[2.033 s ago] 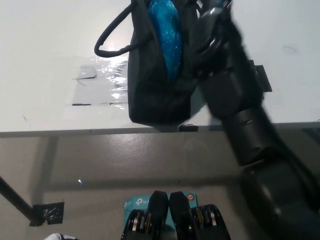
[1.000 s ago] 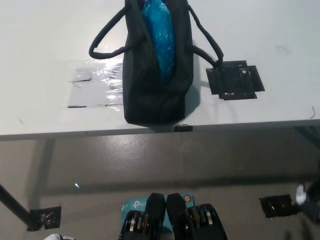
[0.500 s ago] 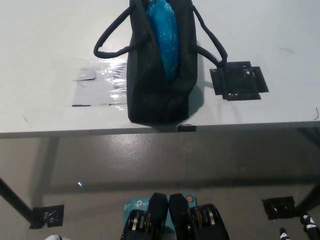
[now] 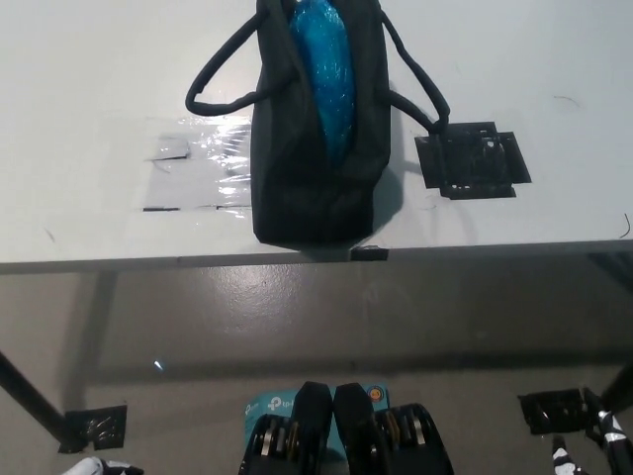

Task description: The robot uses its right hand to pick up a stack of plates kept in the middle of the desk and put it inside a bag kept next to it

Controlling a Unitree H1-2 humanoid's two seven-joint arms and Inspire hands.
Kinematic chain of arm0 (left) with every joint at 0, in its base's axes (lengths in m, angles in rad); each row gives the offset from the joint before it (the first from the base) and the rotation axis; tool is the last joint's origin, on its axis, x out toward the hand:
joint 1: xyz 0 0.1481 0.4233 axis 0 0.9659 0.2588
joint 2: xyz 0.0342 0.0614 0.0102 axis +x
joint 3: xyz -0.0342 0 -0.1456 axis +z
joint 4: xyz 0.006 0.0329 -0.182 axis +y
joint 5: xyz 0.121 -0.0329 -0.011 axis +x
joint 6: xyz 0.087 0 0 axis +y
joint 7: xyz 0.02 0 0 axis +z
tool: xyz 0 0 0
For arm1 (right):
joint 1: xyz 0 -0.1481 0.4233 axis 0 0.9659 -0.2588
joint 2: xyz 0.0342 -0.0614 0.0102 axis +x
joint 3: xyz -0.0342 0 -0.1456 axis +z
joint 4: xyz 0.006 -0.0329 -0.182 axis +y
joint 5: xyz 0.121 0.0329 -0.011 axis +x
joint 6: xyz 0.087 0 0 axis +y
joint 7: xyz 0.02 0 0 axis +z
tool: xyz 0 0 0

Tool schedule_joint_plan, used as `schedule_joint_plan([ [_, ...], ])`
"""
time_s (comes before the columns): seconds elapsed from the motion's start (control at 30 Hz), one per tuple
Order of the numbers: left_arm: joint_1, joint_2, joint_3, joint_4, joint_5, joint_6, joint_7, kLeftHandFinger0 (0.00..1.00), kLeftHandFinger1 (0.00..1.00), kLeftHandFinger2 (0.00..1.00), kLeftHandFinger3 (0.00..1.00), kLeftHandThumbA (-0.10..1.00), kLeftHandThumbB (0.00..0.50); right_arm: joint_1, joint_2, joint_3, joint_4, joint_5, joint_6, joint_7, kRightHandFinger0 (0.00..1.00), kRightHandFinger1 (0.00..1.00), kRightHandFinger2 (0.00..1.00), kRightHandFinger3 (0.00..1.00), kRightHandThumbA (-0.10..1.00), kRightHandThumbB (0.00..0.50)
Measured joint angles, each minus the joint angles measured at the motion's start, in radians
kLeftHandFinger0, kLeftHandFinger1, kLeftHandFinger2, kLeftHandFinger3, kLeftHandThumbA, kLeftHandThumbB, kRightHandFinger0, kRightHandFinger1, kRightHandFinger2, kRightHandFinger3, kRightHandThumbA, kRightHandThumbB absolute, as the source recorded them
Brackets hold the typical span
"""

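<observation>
The stack of plates [image 4: 325, 74] is sitting inside the black bag [image 4: 316, 148], showing as a blue, glossy strip in the bag's open mouth, with its long axis running near-to-far along the bag's length. The bag is standing on the white desk [image 4: 89, 99], close to the near edge, its two handles [image 4: 223, 74] drooping out to the left and right. Just right of the bag, black tape marks [image 4: 473, 160] are lying on the desk surface; to the left, clear tape [image 4: 193, 163] is glinting. The right hand [image 4: 605, 435] is barely peeking in at the bottom right corner, well below the desk edge and well apart from the bag — its two fingertips are showing, spread apart. The left hand [image 4: 94, 467] is resting at the bottom left edge, only a white scrap and unreadable. From either hand the bag is lying far and toward the middle, the right hand slightly nearer to the side with the tape marks. Judging from how things are lying, the placing looks done — no hand is touching the bag or plates.
</observation>
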Motion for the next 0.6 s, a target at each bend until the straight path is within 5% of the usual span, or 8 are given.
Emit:
schedule_joint_plan([
  [0.43, 0.001, -0.003, 0.016, -0.013, -0.001, 0.000, 0.000, 0.75, 0.74, 0.84, 0.94, 0.17, 0.000, -0.001, -0.046, 0.045, 0.001, -0.002, -0.085, -0.086, 0.92, 1.00, 1.00, 1.00, 0.32, 0.302],
  [0.6, -0.001, -0.003, 0.018, -0.015, -0.002, 0.000, 0.000, 0.77, 0.74, 0.84, 0.93, 0.19, 0.000, -0.010, -0.057, 0.059, 0.002, -0.006, -0.087, -0.104, 0.97, 1.00, 1.00, 1.00, 0.36, 0.305],
])
